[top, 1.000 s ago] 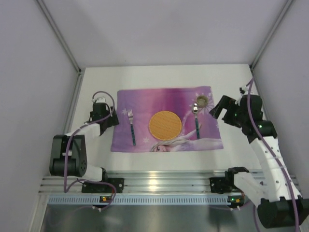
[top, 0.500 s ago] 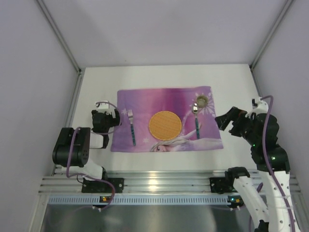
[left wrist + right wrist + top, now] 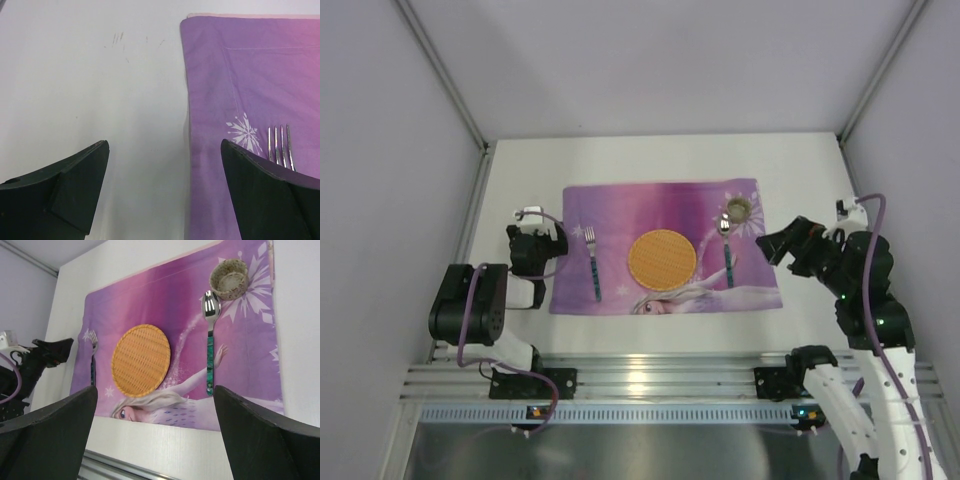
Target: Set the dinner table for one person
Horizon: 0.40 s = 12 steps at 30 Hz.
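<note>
Fork, plate, spoon and cup sit on the mat: the counter looks set. Left claw and right claw gape empty; pulling back seems next.

Plain pale lilac-grey walls with slim metal corner posts.

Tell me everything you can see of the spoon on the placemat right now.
The teal-handled metal spoon has a shiny silver bowl and a slim teal patterned handle. It lies flat on the purple cartoon placemat, right of the round woven orange plate, apart from it. Its bowl points to the far side, close beside the small woven cup; contact there is unclear.
</note>
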Available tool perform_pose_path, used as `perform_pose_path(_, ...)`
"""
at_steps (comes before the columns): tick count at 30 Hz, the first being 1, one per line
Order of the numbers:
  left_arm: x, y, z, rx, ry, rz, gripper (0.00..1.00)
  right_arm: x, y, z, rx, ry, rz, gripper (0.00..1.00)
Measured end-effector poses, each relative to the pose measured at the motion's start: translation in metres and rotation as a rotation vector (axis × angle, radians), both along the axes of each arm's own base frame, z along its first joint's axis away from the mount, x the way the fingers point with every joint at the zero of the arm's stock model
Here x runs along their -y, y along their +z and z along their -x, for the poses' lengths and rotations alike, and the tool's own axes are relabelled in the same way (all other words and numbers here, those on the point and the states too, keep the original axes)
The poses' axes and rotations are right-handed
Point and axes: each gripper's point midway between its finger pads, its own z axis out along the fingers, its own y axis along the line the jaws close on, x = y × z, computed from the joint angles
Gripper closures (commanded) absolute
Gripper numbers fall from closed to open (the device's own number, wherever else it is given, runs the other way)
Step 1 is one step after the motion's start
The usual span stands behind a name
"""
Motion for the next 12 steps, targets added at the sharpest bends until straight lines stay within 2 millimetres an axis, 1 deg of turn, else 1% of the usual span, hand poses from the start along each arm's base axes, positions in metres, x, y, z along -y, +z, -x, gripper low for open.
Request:
perform_pose_path(2,0.000,0.000,0.000,0.002,0.000,0.000,0.01,-0.005,-0.008,0.000,-0.008,0.022,-0.010,0.00)
perform_pose_path(6,0.000,0.001,0.000,0.004,0.000,0.000,0.01,-0.016,-0.029,0.009,-0.036,0.096,0.011,0.00)
perform_pose_path(9,0.000,0.002,-0.001,0.009,0.000,0.000,0.02,-0.018,-0.032,0.014,-0.013,0.134,0.055,0.00)
perform_pose_path(12,0.000,0.002,-0.001,0.009,0.000,0.000,0.02,-0.015,-0.031,0.014,0.008,0.139,0.090,0.00)
